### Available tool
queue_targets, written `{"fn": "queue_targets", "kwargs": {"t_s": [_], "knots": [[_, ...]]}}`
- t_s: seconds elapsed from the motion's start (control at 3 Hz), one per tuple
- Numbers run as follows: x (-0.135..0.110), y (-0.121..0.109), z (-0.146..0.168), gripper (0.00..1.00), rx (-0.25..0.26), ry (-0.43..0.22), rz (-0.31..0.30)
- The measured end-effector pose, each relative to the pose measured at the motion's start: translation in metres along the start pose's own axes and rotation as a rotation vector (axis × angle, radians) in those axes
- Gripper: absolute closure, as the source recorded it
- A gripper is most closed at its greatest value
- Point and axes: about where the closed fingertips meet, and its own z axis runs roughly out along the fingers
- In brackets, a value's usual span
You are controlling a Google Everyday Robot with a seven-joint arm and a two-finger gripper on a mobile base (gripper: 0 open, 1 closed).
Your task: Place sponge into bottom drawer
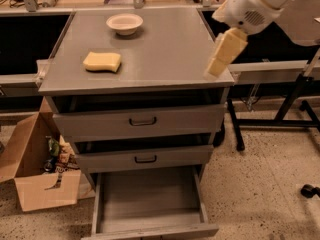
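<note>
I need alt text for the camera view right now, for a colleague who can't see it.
A yellow sponge lies on the left of a grey cabinet top, with a white bowl behind it; the bottom drawer below is pulled open. The gripper hovers over the top's right edge, apart from the sponge.
</note>
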Motion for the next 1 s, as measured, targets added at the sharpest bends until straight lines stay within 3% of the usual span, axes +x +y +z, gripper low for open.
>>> {"fn": "queue_targets", "kwargs": {"t_s": [0.33, 0.67, 1.0], "knots": [[-0.037, -0.037, 0.041, 0.00, -0.030, -0.151, 0.045], [-0.037, -0.037, 0.041, 0.00, -0.030, -0.151, 0.045], [-0.054, -0.045, 0.066, 0.00, -0.028, -0.221, 0.051]]}}
